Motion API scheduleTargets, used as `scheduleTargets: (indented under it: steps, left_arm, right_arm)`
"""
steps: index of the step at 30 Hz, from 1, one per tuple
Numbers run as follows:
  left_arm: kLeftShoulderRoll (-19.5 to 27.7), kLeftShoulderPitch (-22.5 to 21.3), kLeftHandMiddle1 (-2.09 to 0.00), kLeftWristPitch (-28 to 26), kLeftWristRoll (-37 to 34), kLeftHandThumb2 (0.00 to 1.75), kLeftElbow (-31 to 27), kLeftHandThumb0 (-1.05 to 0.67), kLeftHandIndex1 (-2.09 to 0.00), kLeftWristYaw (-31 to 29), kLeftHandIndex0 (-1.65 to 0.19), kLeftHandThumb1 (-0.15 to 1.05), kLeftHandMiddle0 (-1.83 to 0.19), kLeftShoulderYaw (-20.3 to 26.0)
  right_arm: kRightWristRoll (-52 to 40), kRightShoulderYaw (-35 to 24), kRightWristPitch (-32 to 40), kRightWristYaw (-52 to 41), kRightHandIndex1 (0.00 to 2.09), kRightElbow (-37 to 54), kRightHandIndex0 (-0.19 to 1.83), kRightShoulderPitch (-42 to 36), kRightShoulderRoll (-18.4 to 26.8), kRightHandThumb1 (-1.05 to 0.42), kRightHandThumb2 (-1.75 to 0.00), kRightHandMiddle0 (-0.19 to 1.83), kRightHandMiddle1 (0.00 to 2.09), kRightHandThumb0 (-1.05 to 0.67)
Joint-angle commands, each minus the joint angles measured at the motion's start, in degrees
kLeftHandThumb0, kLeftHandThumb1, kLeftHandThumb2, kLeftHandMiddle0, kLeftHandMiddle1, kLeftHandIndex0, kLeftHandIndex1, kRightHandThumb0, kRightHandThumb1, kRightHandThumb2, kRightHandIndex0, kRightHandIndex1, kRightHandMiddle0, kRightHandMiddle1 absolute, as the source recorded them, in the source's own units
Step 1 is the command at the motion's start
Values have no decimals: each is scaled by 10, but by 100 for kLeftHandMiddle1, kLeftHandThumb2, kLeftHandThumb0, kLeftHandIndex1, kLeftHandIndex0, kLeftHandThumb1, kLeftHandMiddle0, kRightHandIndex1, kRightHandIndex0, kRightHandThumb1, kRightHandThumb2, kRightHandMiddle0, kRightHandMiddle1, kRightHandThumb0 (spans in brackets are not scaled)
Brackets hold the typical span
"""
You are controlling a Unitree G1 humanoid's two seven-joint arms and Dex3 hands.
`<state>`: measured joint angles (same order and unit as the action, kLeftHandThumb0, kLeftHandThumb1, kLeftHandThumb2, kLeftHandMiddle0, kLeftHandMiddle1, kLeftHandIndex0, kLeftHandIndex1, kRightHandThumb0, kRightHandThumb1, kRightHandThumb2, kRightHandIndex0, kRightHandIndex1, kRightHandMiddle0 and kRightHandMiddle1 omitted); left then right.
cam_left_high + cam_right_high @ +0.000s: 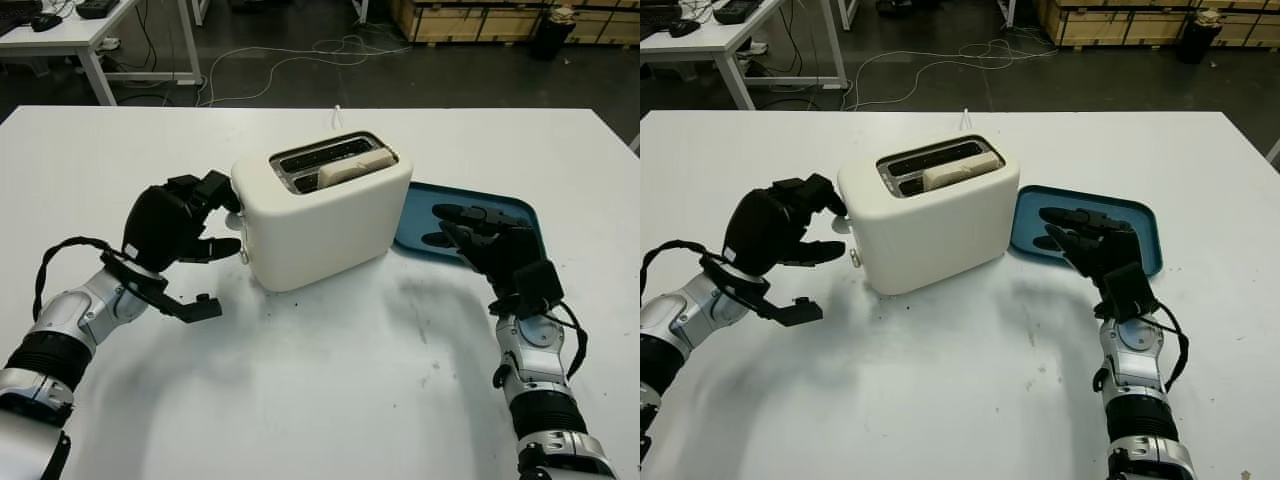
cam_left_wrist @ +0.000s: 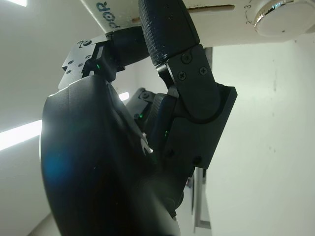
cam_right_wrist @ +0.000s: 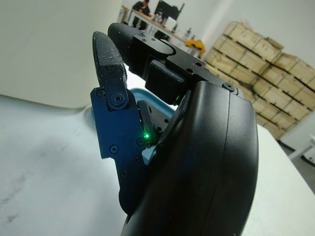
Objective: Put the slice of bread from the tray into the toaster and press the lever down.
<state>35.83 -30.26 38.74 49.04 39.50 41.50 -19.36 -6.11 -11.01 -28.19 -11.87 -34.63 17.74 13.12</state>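
The cream toaster (image 1: 325, 215) stands mid-table, and the bread slice (image 1: 355, 167) sits in its nearer slot, top edge showing. My left hand (image 1: 225, 220) is at the toaster's left end with curled fingers (image 1: 213, 188) above the small white lever (image 1: 233, 222) and the thumb below it. The left wrist view has a fingertip against the toaster's end wall (image 2: 226, 24), beside the dial (image 2: 275, 17). To the toaster's right lies the blue tray (image 1: 515, 212), with nothing on it. My right hand (image 1: 437, 225) is open over the tray's near edge.
In front of the toaster the white table (image 1: 330, 380) is bare. The toaster's white cord (image 1: 336, 117) runs off the table's far edge. Beyond it are cables on the floor, another white table at back left and wooden crates (image 1: 470, 20) at back right.
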Motion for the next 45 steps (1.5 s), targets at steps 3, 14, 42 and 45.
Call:
scheduleTargets:
  steps: [3, 14, 42, 45]
  left_arm:
    - [-18, -2, -175, 7, 0, 76, 9, -97, -175, 4, -22, 92, -102, -11]
    - [-32, 8, -175, 22, -5, 75, 18, -95, -175, 34, -23, 92, -87, -15]
    - [-119, 98, -175, -64, -91, 66, 88, -105, -175, -181, -93, 92, -113, -73]
    - [-140, 81, -174, -70, -92, 66, 151, -105, -169, -172, -98, 92, -117, -80]
  right_arm:
    - [-2, -3, -3, 4, 29, -1, 125, 2, 2, -90, 0, 120, 0, -52]
    - [1, -2, 2, 6, 29, 4, 124, 1, 4, -90, 0, 120, 0, -53]
    - [-1, -1, 1, 5, 29, -2, 124, 1, 3, -90, 0, 119, 0, -52]
    - [2, 0, -1, 6, 29, -2, 124, 1, 3, -90, 0, 119, 0, -52]
